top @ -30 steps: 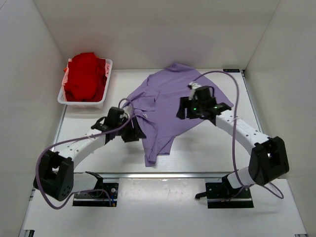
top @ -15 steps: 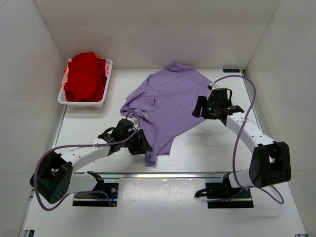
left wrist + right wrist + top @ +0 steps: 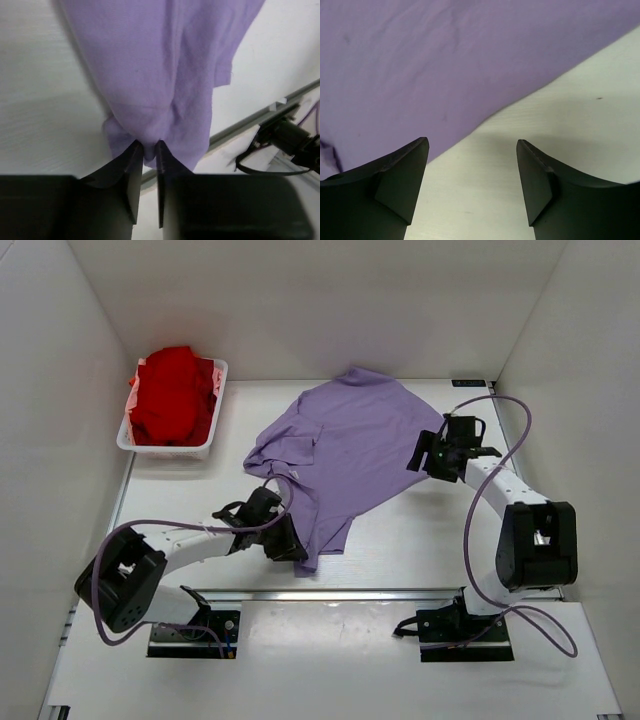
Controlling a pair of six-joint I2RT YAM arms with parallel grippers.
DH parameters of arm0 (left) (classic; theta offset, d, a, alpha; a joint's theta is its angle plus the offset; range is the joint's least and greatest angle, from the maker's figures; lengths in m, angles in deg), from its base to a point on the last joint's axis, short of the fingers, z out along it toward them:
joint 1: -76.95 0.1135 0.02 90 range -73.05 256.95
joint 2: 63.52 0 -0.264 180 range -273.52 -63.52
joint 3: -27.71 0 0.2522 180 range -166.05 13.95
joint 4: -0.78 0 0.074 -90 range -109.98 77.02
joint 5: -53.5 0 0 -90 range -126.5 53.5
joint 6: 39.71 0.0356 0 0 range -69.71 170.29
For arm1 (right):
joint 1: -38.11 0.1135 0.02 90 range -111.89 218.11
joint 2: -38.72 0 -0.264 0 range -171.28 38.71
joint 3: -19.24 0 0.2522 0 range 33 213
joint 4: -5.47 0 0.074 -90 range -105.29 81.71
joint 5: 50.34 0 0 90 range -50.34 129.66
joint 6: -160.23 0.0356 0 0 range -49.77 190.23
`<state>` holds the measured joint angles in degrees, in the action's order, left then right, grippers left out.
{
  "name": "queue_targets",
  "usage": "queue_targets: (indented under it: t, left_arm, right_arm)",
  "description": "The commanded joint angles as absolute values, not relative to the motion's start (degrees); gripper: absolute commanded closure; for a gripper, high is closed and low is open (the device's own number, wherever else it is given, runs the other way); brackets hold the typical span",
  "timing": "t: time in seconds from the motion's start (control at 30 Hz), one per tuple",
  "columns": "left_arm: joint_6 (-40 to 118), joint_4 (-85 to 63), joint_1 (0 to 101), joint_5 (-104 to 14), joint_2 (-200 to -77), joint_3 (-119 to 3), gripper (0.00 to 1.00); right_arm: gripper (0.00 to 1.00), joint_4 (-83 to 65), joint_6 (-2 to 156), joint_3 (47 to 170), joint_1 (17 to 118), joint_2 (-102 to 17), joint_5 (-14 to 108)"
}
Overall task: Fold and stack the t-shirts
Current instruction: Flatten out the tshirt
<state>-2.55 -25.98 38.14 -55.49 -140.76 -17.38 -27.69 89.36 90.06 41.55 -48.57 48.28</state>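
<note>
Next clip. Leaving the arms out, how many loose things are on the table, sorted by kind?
T-shirts: 2 (one plain lavender-purple cloth t-shirt lying spread out, one bright red cloth t-shirt bunched in the white plastic tray)
Trays: 1
Total: 3

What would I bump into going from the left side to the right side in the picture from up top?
The white tray with the red t-shirt in it, then the purple t-shirt, then the right hand by its right edge.
</note>
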Motion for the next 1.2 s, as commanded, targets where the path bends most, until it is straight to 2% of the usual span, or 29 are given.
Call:
queue_targets:
  t: [0.0, 0.03, 0.07, 0.1, 0.23, 0.43, 0.5, 0.73, 0.87, 0.9, 0.93, 1.0, 1.17]
  left_arm:
    - [-1.9, -25.2, 38.3, -54.9, -141.3, -17.2, 0.76]
    - [-1.8, -24.8, 38.4, -55.3, -141.8, -17.4, 0.82]
    - [-1.1, -24.8, 38.7, -55.1, -142.0, -17.8, 0.95]
    - [-1.5, -25.2, 38.9, -54.7, -142.2, -18.2, 1.0]
    - [2.2, -32.0, 41.7, -52.2, -138.9, -20.1, 1.0]
    - [9.5, -40.8, 54.7, -51.2, -129.4, -19.5, 1.0]
    - [11.1, -42.3, 56.3, -51.0, -126.6, -19.2, 1.0]
    - [10.5, -41.5, 57.9, -54.0, -124.4, -16.2, 1.0]
    - [11.3, -42.1, 58.1, -53.6, -125.2, -17.2, 1.0]
    - [11.6, -41.6, 58.6, -53.9, -125.4, -17.1, 1.0]
    - [11.6, -41.5, 58.8, -54.2, -125.3, -17.1, 1.0]
    - [11.7, -41.4, 59.2, -54.5, -125.4, -16.6, 1.0]
    - [12.4, -41.6, 60.1, -55.0, -125.1, -16.5, 1.0]
  right_arm:
    - [0.31, -24.7, 90.1, 92.6, 39.4, -49.5, 47.4]
    - [0.31, -24.4, 89.7, 92.4, 39.2, -49.9, 47.3]
    - [0.31, -24.1, 89.5, 92.3, 38.8, -50.6, 46.4]
    - [0.31, -24.1, 89.6, 92.3, 38.3, -51.3, 46.8]
    - [0.3, -24.1, 91.8, 92.4, 35.0, -53.3, 46.9]
    - [0.26, -26.4, 93.5, 98.4, 31.9, -59.8, 41.8]
    - [0.26, -27.1, 94.4, 100.3, 30.4, -62.3, 41.8]
    - [0.25, -34.8, 95.9, 112.0, 29.6, -74.6, 40.1]
    - [0.24, -36.9, 98.2, 112.8, 29.9, -75.7, 34.7]
    - [0.29, -36.3, 98.6, 112.1, 29.8, -75.7, 34.1]
    - [0.3, -36.9, 98.9, 112.3, 29.9, -76.1, 33.2]
    - [0.26, -38.0, 99.6, 113.2, 29.3, -76.0, 31.9]
    - [0.27, -43.3, 99.9, 118.1, 28.7, -79.8, 31.4]
